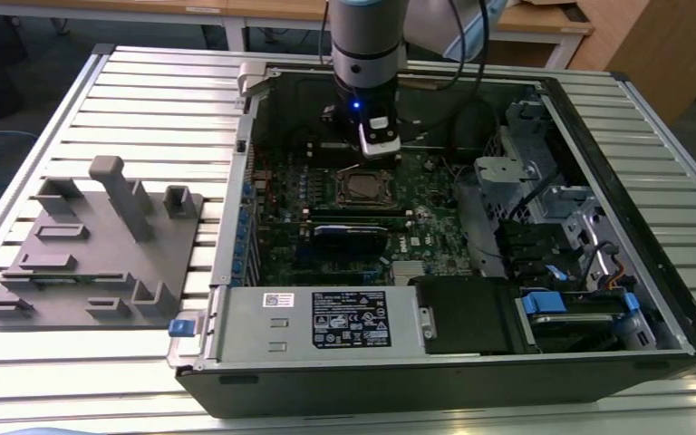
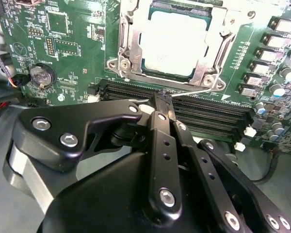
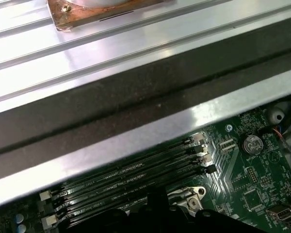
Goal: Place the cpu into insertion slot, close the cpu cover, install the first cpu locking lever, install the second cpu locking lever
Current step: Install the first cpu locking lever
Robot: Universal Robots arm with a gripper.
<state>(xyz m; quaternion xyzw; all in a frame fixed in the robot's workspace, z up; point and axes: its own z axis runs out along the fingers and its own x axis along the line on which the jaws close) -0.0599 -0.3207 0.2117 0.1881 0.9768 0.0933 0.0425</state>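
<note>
- The gripper (image 2: 161, 98) has its 2 black fingers pressed together at the tips. The tips sit at the end of a thin silvery locking lever wire (image 2: 194, 90). I cannot tell whether they pinch that wire or only touch it.
- In the second wrist view the tips hang over the strip of board between the socket and the 4 long black memory slots (image 2: 208, 114).
- Just beyond the tips lies the cpu (image 2: 170, 42), seated flat in its socket with its dull silver top facing up.
- The cpu cover (image 2: 130, 48) lies down around the cpu, which shows through the cover's square window.
- In the exterior view the gripper (image 1: 379, 143) points straight down from the arm, just behind the insertion slot (image 1: 340, 188), inside the open computer case (image 1: 445, 390).
- The exterior view gives the socket as a small silver-rimmed square, while the second wrist view shows the chip, the frame and the lever wire apart.
- The first wrist view looks the other way, over the memory slots (image 3: 131, 177) to the case's silvery wall edge (image 3: 136, 141) and the ribbed aluminium table (image 3: 136, 53).
- A round coin cell battery (image 2: 39, 74) sits on the green motherboard (image 2: 77, 29); the first wrist view shows the battery (image 3: 252, 144) too.
- The exterior view takes in the power supply (image 1: 264, 326) at the near end of the case. It carries a black-and-white label sticker (image 1: 351, 319) with fine print and a smaller white sticker beside it.
- On the table (image 1: 155, 100), at the exterior view's left of the case, stands a grey fixture block (image 1: 82, 272) with upright posts.
</note>
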